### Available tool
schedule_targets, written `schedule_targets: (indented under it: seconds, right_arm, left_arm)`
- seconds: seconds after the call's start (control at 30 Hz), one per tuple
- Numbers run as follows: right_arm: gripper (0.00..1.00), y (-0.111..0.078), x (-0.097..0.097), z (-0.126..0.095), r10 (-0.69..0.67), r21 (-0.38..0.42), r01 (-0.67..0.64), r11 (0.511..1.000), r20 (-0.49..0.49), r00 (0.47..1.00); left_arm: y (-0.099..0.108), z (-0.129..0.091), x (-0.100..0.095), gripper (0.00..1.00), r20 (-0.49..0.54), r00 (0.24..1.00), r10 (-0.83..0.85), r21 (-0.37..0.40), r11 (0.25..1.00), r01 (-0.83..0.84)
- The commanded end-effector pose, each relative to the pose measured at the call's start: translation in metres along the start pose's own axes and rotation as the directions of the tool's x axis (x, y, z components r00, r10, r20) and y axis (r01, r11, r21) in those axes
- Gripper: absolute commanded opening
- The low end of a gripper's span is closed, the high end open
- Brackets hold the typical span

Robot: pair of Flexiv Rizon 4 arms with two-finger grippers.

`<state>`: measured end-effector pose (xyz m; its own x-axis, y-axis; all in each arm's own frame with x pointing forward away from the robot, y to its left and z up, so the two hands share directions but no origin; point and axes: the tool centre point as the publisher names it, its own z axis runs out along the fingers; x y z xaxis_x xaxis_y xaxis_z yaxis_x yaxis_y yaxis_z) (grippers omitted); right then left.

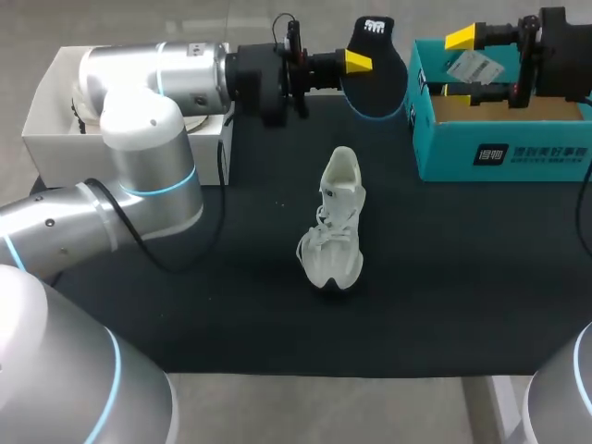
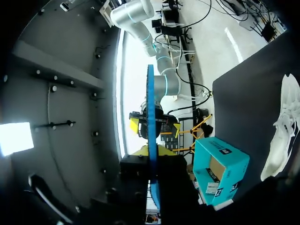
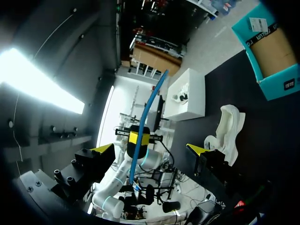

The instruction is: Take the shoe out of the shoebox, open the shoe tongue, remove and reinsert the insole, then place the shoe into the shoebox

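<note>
My left gripper [image 1: 359, 61] is shut on a black insole with a blue edge [image 1: 377, 74] and holds it in the air at the back of the table. In the left wrist view the insole [image 2: 151, 154] shows edge-on between the fingers. My right gripper [image 1: 455, 65] stands open over the teal shoebox [image 1: 504, 153], facing the insole with a small gap. From the right wrist view the insole [image 3: 145, 126] lies ahead of the open right gripper [image 3: 150, 150]. The white shoe [image 1: 338, 227] lies on the black mat at the centre, apart from both grippers.
A white box [image 1: 51, 116] holding another shoe stands at the back left, under my left arm. The teal shoebox [image 2: 220, 168] is open with a tag on its wall. The black mat [image 1: 231, 305] covers the table around the shoe [image 3: 227, 126].
</note>
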<state>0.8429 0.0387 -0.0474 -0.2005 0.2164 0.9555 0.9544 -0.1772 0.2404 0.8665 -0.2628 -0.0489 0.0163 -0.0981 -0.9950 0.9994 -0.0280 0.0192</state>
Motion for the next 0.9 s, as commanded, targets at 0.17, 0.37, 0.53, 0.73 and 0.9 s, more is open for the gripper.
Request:
schedule_targets:
  seconds: [0.17,0.37,0.53,0.73,0.9]
  right_arm:
    - [1.00,0.000,0.000,0.001,0.001,-0.001,-0.001,1.000,0.003,1.000]
    - [1.00,0.000,0.000,0.001,0.001,-0.001,-0.001,1.000,0.003,1.000]
    - [1.00,0.000,0.000,0.001,0.001,-0.001,-0.001,1.000,0.003,1.000]
    - [1.00,0.000,0.000,0.001,0.001,-0.001,-0.001,1.000,0.003,1.000]
    - [1.00,0.000,0.000,0.001,0.001,-0.001,-0.001,1.000,0.003,1.000]
  left_arm:
    - [-0.002,0.003,-0.002,0.00,-0.027,0.992,-0.124,-0.028,0.992,0.123]
    - [-0.002,0.003,-0.002,0.00,-0.027,0.992,-0.124,-0.028,0.992,0.123]
    - [0.001,0.011,-0.020,0.00,-0.198,0.696,-0.690,0.082,0.696,0.713]
    - [-0.008,0.006,-0.034,0.00,-0.222,0.715,-0.663,0.105,0.713,0.694]
    - [-0.008,0.006,-0.034,0.00,-0.222,0.715,-0.663,0.105,0.713,0.694]
